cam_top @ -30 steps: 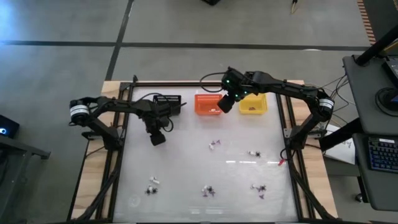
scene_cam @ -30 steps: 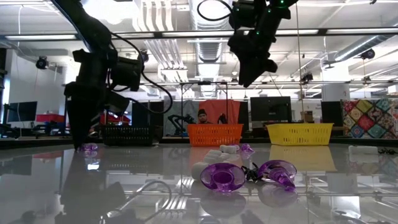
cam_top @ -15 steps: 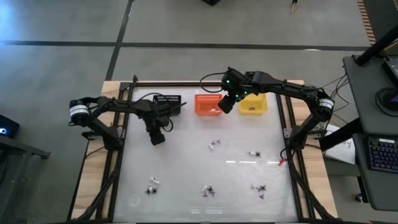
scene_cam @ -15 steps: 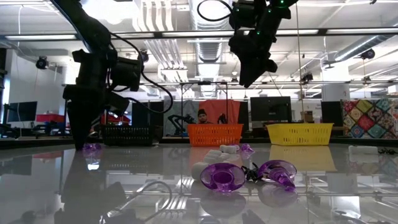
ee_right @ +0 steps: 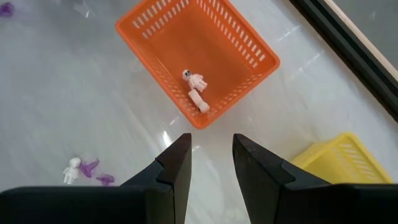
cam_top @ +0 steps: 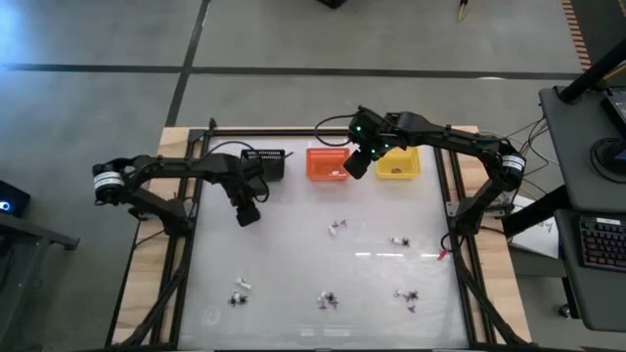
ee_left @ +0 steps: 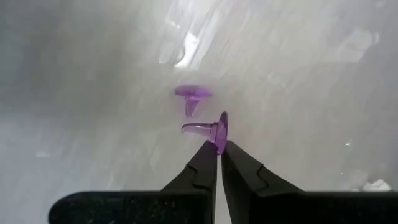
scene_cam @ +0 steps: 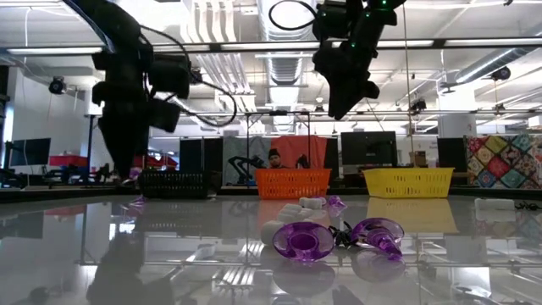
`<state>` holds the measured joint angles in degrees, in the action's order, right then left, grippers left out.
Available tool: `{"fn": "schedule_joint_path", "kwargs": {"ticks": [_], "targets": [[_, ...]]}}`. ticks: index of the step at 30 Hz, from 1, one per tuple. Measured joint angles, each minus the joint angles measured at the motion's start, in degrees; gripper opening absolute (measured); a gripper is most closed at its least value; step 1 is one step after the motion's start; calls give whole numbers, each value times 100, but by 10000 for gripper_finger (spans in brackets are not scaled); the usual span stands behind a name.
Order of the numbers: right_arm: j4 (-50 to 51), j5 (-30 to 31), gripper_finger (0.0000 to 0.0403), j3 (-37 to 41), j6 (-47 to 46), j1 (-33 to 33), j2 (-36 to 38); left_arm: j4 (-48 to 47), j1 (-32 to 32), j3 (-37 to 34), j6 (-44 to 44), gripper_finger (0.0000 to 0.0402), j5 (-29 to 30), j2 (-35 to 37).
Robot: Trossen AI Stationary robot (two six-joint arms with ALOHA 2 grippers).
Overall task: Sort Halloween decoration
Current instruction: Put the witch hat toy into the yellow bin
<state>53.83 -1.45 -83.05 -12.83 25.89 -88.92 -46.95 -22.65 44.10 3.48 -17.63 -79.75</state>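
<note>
Left gripper point(ee_left: 218, 151): pinched tight on a purple trinket point(ee_left: 214, 129), lifted off the table for sorting.
Right gripper point(ee_right: 211, 159): fingers apart, empty, poised above the orange basket point(ee_right: 252, 53).

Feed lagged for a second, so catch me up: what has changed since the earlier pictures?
The left tool shut on a purple trinket and lifted it off the table. The right tool stayed open above the orange basket, and the other trinkets on the table did not move.

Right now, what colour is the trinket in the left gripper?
Purple; the trinket pinched by the left gripper shows best in the left wrist view.
</note>
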Motion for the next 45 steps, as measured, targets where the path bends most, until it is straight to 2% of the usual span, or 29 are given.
{"fn": "schedule_joint_path", "kwargs": {"ticks": [6,13,17,21,31,36,45], "targets": [[30,-168,109,0,-4,-12,0,1,-2,475,-56,0,0,302],[-407,-1599,109,0,272,-121,14,287,-2,1312,-469,0,2,294],[-1142,-2248,109,0,256,-331,26,440,-4,1708,-764,0,-29,258],[-1993,-2699,109,0,-25,-620,31,443,-4,2080,-1037,0,-307,151],[-3618,-2585,109,0,-693,-1015,5,446,-4,2826,-1573,0,-711,-106],[-3707,-2115,109,-4,-715,-1021,-23,498,-4,3018,-1794,0,-895,-122],[-3942,-2091,109,-4,-718,-1054,-202,792,-4,3012,-1842,0,-1049,-122]]}}
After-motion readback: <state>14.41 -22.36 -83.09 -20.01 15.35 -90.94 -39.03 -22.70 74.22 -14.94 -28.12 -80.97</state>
